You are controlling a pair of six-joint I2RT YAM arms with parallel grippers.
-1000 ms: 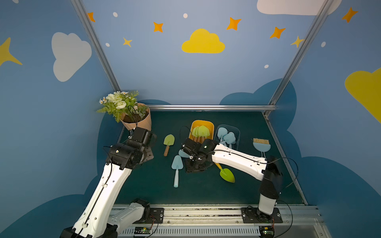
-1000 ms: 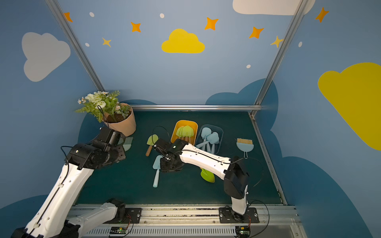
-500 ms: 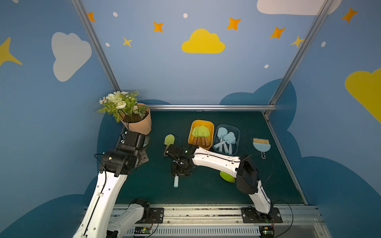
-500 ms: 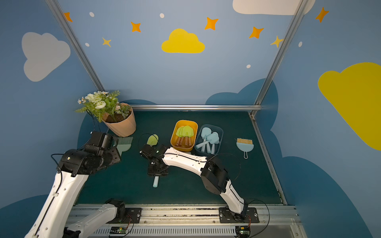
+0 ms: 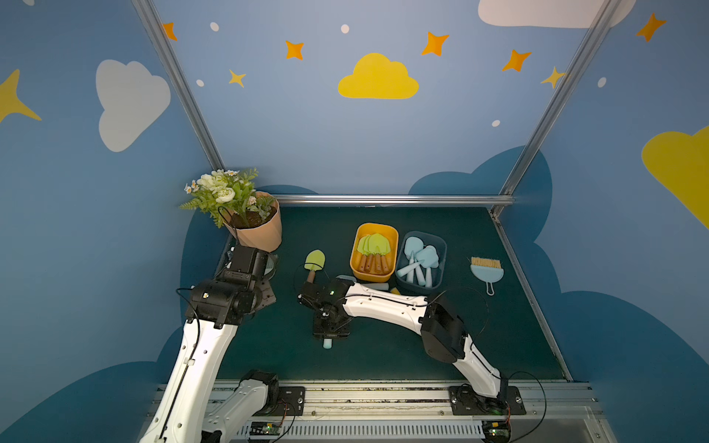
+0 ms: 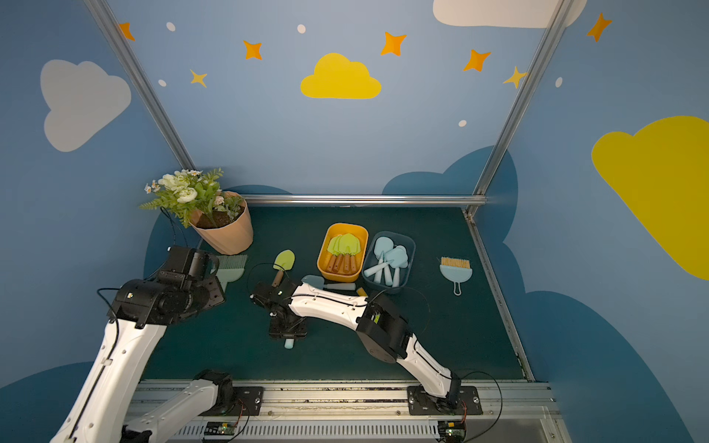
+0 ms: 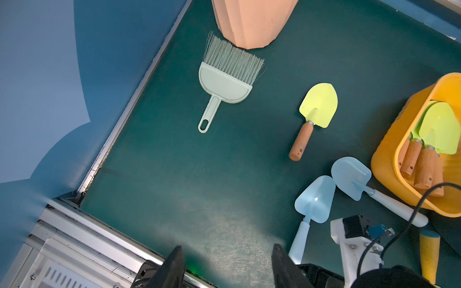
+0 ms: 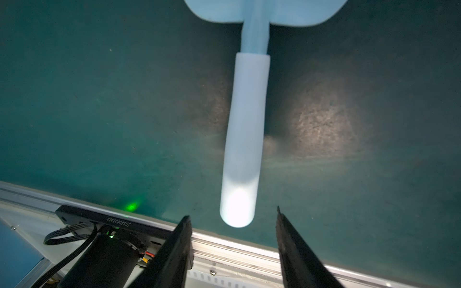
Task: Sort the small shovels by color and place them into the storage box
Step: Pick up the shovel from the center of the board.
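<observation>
Right gripper (image 8: 232,213): jaws spread, nothing between them. The target is the light blue shovel (image 8: 245,124), lying flat on the green mat (image 8: 99,99). Its long axis runs straight out along my centreline. The butt of the pale handle sits just ahead of my tips and the blade is at the far end, so my closing line already crosses the handle. In both top views only the handle end shows from under me.

Left gripper (image 7: 227,246) is also spread and empty, well apart by the grey-green brush (image 7: 225,79), so I'm the nearer arm.

The mat is bare on both sides of the handle. A second blue shovel (image 7: 350,177) lies just beside this one's blade; I can't tell if they touch.

My read: move forward along the handle, drop to the mat, pinch mid-handle. It then goes to the blue box (image 5: 422,233), beside the orange box (image 5: 376,225).
</observation>
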